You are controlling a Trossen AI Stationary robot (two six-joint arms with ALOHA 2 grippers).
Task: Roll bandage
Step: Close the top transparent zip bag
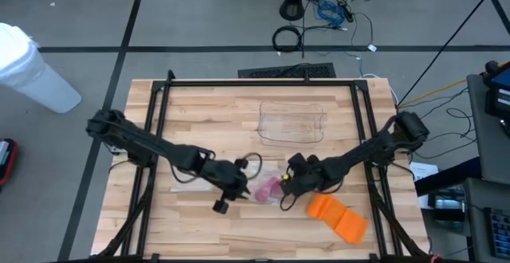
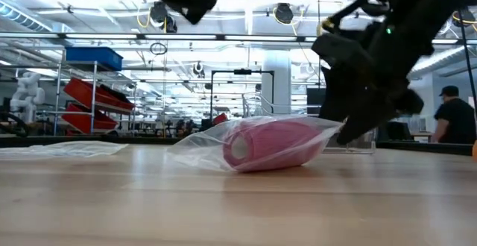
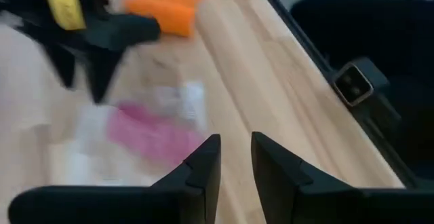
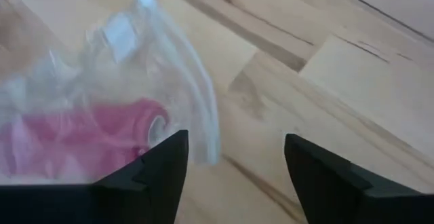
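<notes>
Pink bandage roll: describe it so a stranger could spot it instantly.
On the wooden table, look near the middle, a little toward the front, between the two grippers. The pink bandage roll lies on its side inside a clear plastic bag; the orange item beside it is flat and unbagged.

Both arms reach in from the table's sides, wrists angled toward the middle near the front. Right gripper (image 4: pixel 234 173): fingers spread wide, nothing between the jaws, tips low over the wood. Left gripper (image 3: pixel 235 163): fingers nearly parallel with a narrow gap, nothing seen between the jaws; it appears raised clear of the surface, though that view is blurred.
</notes>
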